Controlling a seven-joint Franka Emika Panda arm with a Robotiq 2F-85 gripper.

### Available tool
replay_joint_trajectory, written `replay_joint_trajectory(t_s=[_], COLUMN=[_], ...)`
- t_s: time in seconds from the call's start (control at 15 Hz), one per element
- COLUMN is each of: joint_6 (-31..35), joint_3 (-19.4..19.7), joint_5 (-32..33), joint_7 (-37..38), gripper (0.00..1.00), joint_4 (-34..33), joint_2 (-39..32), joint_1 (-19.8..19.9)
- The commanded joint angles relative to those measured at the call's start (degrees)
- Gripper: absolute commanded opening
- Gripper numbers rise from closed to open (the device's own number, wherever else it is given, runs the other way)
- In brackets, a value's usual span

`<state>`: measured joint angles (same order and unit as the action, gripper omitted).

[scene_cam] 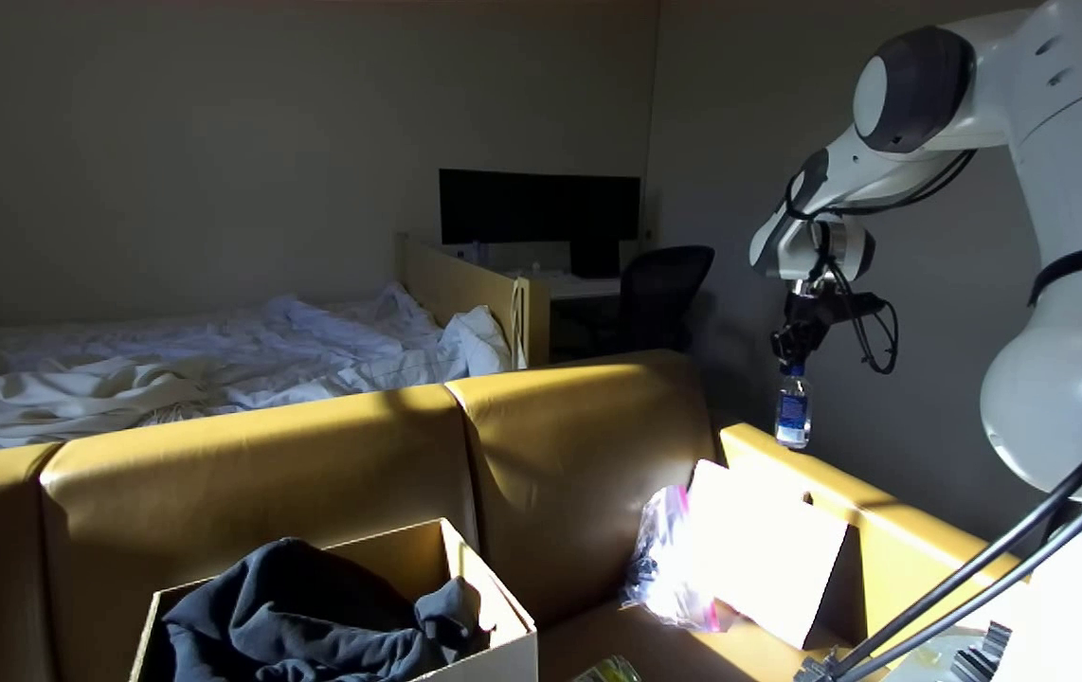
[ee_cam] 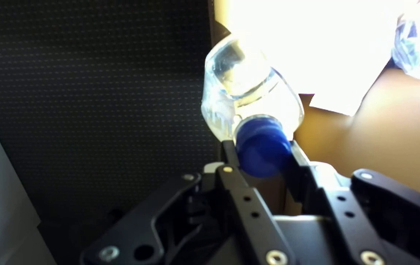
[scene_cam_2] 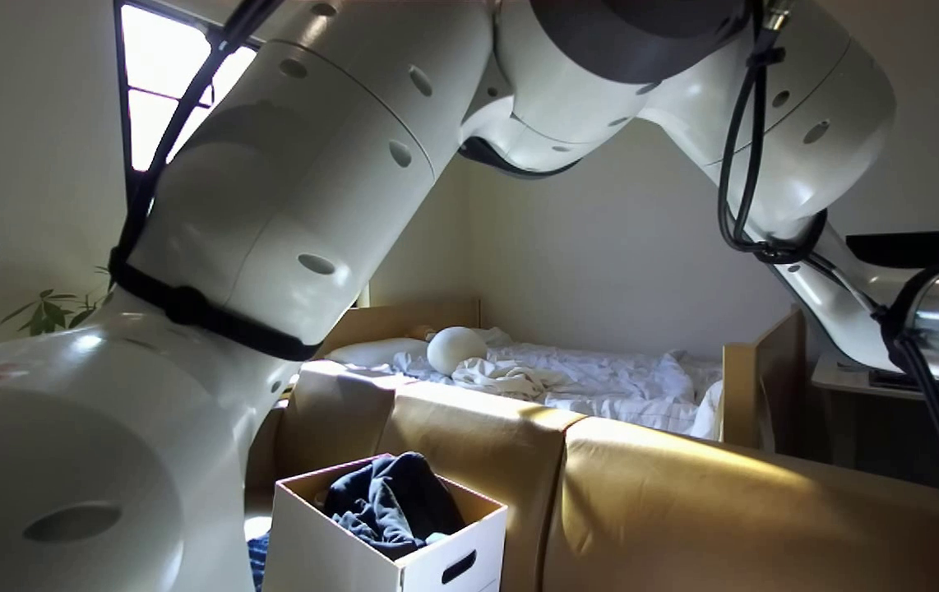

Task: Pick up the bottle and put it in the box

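The clear bottle (scene_cam: 793,415) with a blue cap and blue label hangs upright in the air in an exterior view, above the sofa's armrest. My gripper (scene_cam: 792,367) is shut on its cap. In the wrist view, the fingers (ee_cam: 263,149) press both sides of the blue cap, and the bottle's clear body (ee_cam: 219,106) extends beyond them. The open white box (scene_cam: 511,655) stands by the sofa, far from the gripper, with dark cloth (scene_cam: 314,611) inside. The box also shows in an exterior view (scene_cam_2: 330,543). The gripper and bottle are out of view there.
A tan sofa (scene_cam: 266,464) has a backrest behind the box and an armrest (scene_cam: 920,530) below the bottle. A white board (scene_cam: 759,549) and plastic bag (scene_cam: 664,559) lean in its corner. A jar (scene_cam: 609,671) lies near the box. Cables (scene_cam: 1005,549) hang near the arm.
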<state>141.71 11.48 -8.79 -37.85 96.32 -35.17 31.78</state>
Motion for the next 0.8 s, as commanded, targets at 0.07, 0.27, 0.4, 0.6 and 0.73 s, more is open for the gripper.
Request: replay_joint_trajectory(t_s=[0.07,0.27,0.4,0.6,0.73], joint_6=[-10.1,-22.9,-25.9,-25.8,-22.5], joint_3=[-3.4,-4.6,-5.2,-6.0,-6.2], joint_5=[0.5,-1.3,-3.2,-5.9,-7.3], joint_7=[-3.7,-4.7,-5.4,-5.7,-3.9], gripper=[0.16,0.15,0.15,0.15,0.15], joint_4=[2.0,2.7,4.7,12.2,18.5], joint_2=[7.2,13.1,16.9,24.2,28.3], joint_1=[1.5,0.0,-1.8,-6.3,-10.1])
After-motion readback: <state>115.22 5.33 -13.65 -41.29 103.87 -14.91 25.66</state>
